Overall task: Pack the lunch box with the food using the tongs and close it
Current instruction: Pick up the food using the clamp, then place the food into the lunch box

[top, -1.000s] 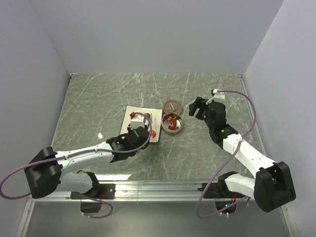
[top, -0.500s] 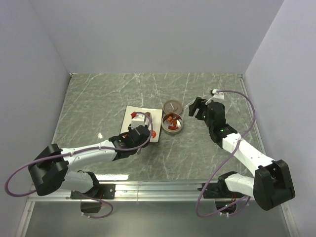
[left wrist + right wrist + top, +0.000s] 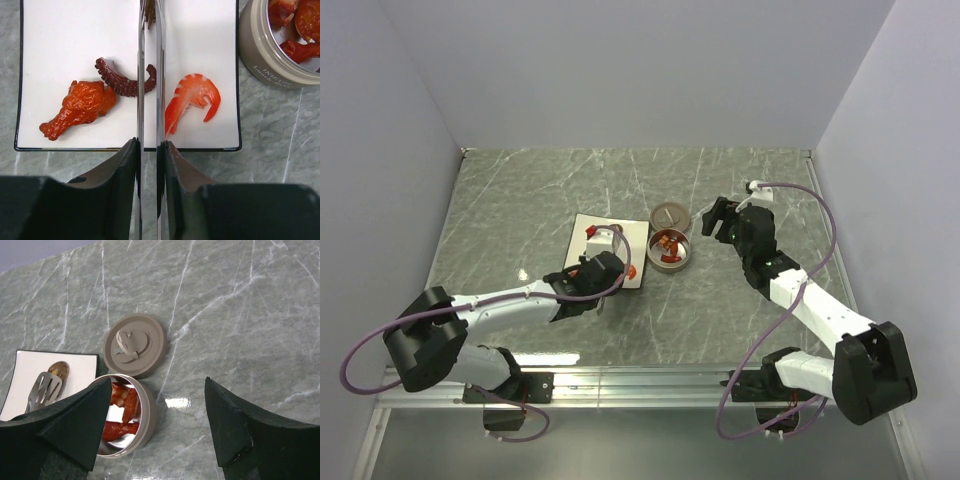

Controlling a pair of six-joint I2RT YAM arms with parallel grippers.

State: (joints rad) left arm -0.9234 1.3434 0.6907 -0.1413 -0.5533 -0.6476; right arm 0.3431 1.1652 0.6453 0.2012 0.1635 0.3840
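Silver tongs (image 3: 160, 75) pinch narrower over the plate (image 3: 60, 40) as the left tool (image 3: 149, 147) tightens on them, the brown piece at their tips likely the target; the right tool (image 3: 157, 405) waits wide open.

tongs (image 3: 141, 60) tips cut off at top edge, lunch box (image 3: 256, 50) cropped by corner, white plate (image 3: 65, 40) far end unseen

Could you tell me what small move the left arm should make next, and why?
Probably lift the tongs clear of the plate: the left gripper holds them squeezed nearly shut, a brown piece seems pinched at their tips, and the open tin waits beside the plate.
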